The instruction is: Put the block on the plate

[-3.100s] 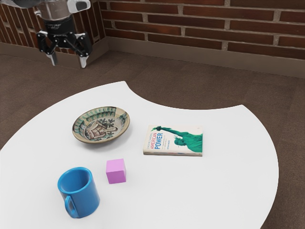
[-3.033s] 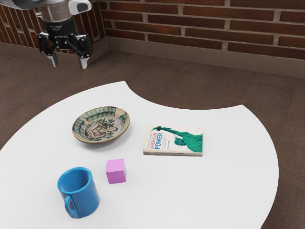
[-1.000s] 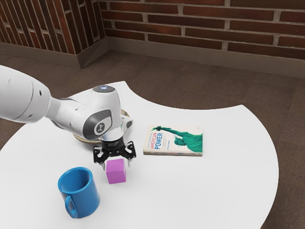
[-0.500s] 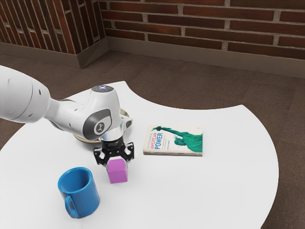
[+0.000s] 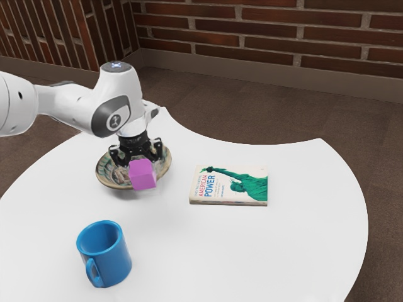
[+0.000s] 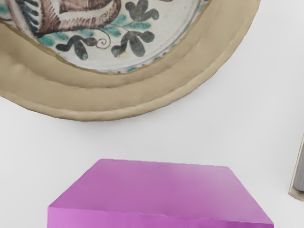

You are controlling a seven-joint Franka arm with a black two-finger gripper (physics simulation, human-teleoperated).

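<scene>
Black two-finger gripper point(image 5: 142, 168) clamps purple cubic block point(image 5: 143, 177). Too-low carry may clip round painted ceramic plate point(image 6: 118, 107) near gripper.

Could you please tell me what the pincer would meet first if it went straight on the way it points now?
The pincer points down with the block in its grip, so the block would probably meet the white tabletop beside the plate first, or perhaps the plate's rim; depth is unclear.

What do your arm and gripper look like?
My arm is glossy white with rounded casings, a dark grey oval patch bearing a pale round logo, and small bluish lights on top. The gripper is black and angular.
</scene>
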